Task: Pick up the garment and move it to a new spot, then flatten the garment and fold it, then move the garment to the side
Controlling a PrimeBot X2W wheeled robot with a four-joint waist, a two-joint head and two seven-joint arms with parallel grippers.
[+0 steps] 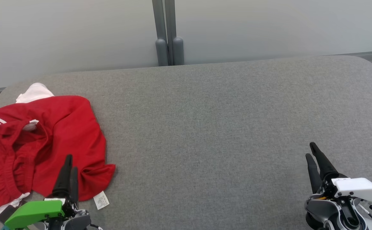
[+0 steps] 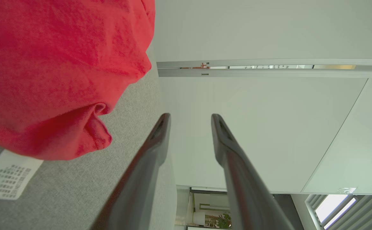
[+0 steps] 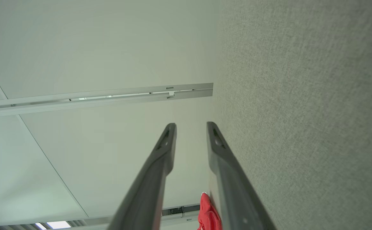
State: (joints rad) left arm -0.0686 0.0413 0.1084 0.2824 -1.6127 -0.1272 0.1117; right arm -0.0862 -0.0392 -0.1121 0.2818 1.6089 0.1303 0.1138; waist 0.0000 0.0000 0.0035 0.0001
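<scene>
Broadly, the grey fabric worktop [image 1: 221, 127] spans the head view, with the red garment [image 1: 61, 134] crumpled at its left end. The left gripper [image 1: 71, 163] sits just beside the garment's near hem, and the right gripper [image 1: 310, 150] is well apart. Each wrist view shows its fingers spread, pinching nothing. The left wrist view brings out print on the white care label [image 2: 7, 179].

Bare grey table [image 1: 224, 127] runs clear across the middle and right, free passage between the two pincers. One obstacle: the crumpled red garment [image 1: 45, 140] heaped at the left end, its white label [image 1: 101, 200] poking out just beside the left pincer [image 1: 71, 161]. The right pincer [image 1: 310, 149] sits over bare surface, well apart from the heap. Behind the far edge, a pale wall [image 1: 269, 28] and grey post [image 1: 168, 32] close the back.
</scene>
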